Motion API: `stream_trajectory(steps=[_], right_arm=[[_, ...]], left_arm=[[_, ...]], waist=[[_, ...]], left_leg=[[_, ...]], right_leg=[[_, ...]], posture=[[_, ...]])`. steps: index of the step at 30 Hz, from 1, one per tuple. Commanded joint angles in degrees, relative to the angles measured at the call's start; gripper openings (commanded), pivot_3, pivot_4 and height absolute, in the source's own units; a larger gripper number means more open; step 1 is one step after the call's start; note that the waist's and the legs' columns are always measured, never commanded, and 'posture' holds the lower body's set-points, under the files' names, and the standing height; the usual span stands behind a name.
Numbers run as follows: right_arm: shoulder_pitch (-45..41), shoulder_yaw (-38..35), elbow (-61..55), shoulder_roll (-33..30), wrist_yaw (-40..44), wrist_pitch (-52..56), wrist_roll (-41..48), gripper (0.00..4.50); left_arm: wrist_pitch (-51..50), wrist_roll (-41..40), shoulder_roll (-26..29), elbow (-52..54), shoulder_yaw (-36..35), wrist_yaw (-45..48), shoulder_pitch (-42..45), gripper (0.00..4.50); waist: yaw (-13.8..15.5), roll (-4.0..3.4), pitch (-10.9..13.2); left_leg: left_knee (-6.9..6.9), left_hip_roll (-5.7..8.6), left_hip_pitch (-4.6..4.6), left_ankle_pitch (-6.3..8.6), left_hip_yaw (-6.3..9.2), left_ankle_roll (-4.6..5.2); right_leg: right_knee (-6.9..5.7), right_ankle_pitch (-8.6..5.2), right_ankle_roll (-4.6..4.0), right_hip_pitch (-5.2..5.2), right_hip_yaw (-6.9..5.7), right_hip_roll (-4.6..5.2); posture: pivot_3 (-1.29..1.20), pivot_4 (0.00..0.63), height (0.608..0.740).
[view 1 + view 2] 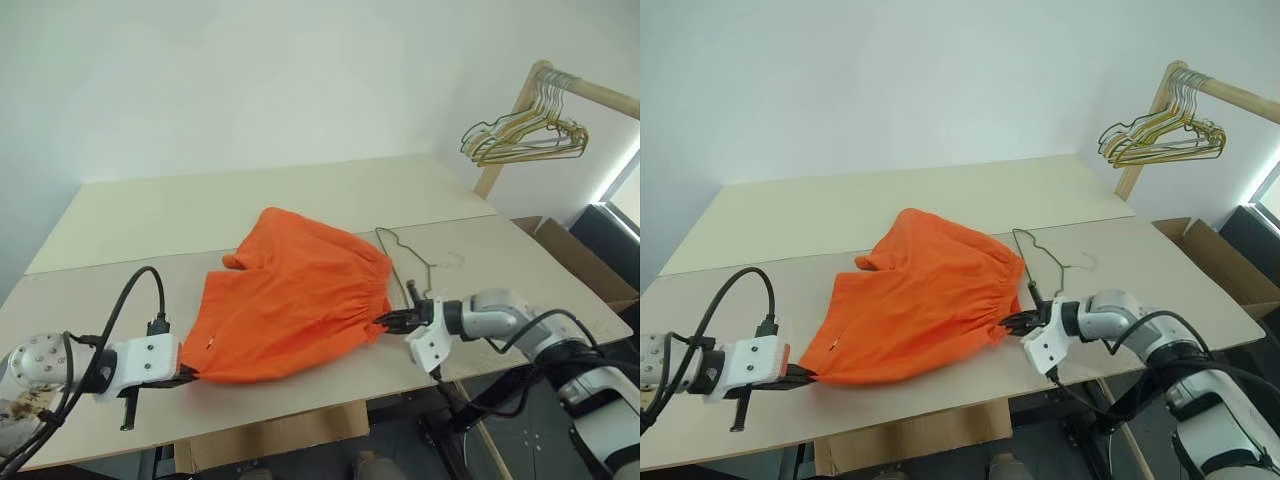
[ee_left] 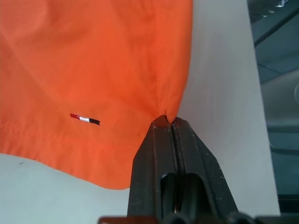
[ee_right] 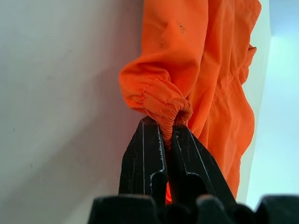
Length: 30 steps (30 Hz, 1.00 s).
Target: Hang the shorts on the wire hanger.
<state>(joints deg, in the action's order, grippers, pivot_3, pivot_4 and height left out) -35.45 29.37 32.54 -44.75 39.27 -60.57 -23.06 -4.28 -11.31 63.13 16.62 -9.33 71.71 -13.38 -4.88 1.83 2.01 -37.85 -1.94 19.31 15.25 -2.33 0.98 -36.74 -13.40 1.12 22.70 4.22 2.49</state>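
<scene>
The orange shorts lie spread on the table. The left gripper pinches a hem corner; the right gripper pinches the gathered waistband. The wire hanger lies flat just beside the waistband.

Spread flat on the table at its near middle: the shorts, waistband end to the right, leg hems to the left. Clamped on the near-left hem corner: the left gripper, at the table's near edge. Pinched on the waistband's near-right corner: the right gripper. Just right of the shorts, flat on the table: the wire hanger, hook toward the right. Far right, beyond the table, on a wooden rail: a bunch of hangers. Below the rail, beside the table's right edge: a cardboard box.
</scene>
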Motion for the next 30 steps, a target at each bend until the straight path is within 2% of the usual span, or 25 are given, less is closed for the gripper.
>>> stream_trajectory(steps=[1, 2, 3, 10, 14, 17, 20, 23, 26, 30], right_arm=[[-2.2, 0.4, 1.2, 0.7, 2.0, -3.1, 2.6, 0.01], [-2.4, 0.8, 1.4, 0.7, 3.1, -3.6, 3.3, 0.01], [-2.6, 1.2, 1.5, 0.4, 4.0, -4.4, 3.8, 0.65], [-3.4, 1.5, 2.6, -1.3, 7.2, -6.9, 4.3, 3.05], [-2.1, 0.7, 0.0, -3.0, 9.9, -3.7, 7.1, 4.44], [-0.6, 0.4, -3.5, -6.2, 14.9, 0.5, 13.3, 4.48], [1.7, -1.7, -7.0, -8.9, 18.5, 5.6, 21.4, 4.5], [4.5, -5.4, -11.1, -11.8, 22.3, 14.2, 29.7, 4.5], [6.6, -9.8, -15.5, -13.8, 24.1, 29.5, 35.5, 4.5], [3.3, -13.3, -18.1, -11.2, 17.6, 60.7, 34.2, 4.5]], left_arm=[[-2.6, -2.4, 1.5, 3.8, -1.6, 1.7, -0.4, 0.0], [-3.4, -2.4, 1.8, 4.5, -1.6, 1.9, -0.7, 0.0], [-3.9, -2.2, 2.2, 5.1, -1.6, 2.2, -1.2, 0.0], [-5.0, -1.6, 1.8, 7.7, -0.8, 1.4, -2.5, 0.0], [-4.1, 0.6, 1.7, 6.6, 0.0, -0.3, -1.7, 0.0], [-3.6, 0.4, 2.2, 4.9, -0.7, 0.5, -1.1, 0.0], [-2.5, -1.1, 2.1, 3.7, -1.8, 1.5, -0.2, 0.56], [-1.5, -2.7, 2.3, 3.4, -3.6, 3.1, 0.0, 1.51], [-0.3, -4.2, 2.4, 2.7, -6.1, 4.8, -0.3, 2.41], [-1.0, -9.3, 1.4, 2.4, -9.4, 6.9, 1.1, 3.64]], waist=[[0.0, 0.02, 0.0], [0.0, 0.02, 0.0], [0.0, 0.02, 0.0], [0.2, 0.02, 0.0], [0.5, 0.02, 0.0], [0.9, 0.01, 0.0], [1.1, 0.01, 0.0], [1.1, 0.02, 0.0], [1.1, 0.01, 0.1], [0.9, 0.02, 0.1]], left_leg=[[0.0, 0.0, -0.01, 0.0, 0.0, 0.0], [0.0, 0.0, -0.01, 0.0, 0.0, 0.0], [0.0, 0.0, -0.02, 0.0, 0.0, 0.0], [0.0, 0.0, -0.04, 0.0, 0.01, 0.0], [0.0, 0.0, -0.05, 0.0, 0.0, 0.0], [0.0, 0.0, -0.04, 0.0, 0.0, 0.0], [0.0, -0.02, -0.04, 0.0, 0.0, 0.0], [0.0, -0.02, -0.03, 0.0, -0.01, 0.0], [0.0, -0.04, -0.04, 0.0, -0.04, 0.0], [0.0, -0.16, -0.05, 0.0, -0.13, 0.0]], right_leg=[[0.0, 0.0, 0.0, -0.01, 0.0, 0.0], [-0.02, 0.0, 0.0, -0.01, 0.0, 0.0], [-0.02, 0.0, 0.0, -0.01, 0.0, 0.0], [-0.02, -0.02, -0.02, -0.02, 0.0, 0.01], [-0.02, -0.02, -0.03, -0.02, 0.01, 0.0], [-0.03, -0.03, -0.04, -0.01, 0.0, -0.01], [-0.02, -0.07, -0.05, -0.02, -0.03, 0.0], [-0.01, -0.18, -0.22, -0.02, -0.03, 0.04], [-0.02, -0.24, -0.32, -0.03, 0.0, 0.09], [-0.04, -0.24, -0.33, -0.02, 0.05, 0.06]], posture=[[0.02, 0.0, 0.74], [0.02, 0.0, 0.74], [0.02, 0.0, 0.74], [0.02, 0.0, 0.74], [0.02, 0.0, 0.74], [0.01, 0.0, 0.74], [0.01, 0.0, 0.74], [0.0, 0.0, 0.74], [0.0, 0.0, 0.74], [-0.01, 0.0, 0.74]])
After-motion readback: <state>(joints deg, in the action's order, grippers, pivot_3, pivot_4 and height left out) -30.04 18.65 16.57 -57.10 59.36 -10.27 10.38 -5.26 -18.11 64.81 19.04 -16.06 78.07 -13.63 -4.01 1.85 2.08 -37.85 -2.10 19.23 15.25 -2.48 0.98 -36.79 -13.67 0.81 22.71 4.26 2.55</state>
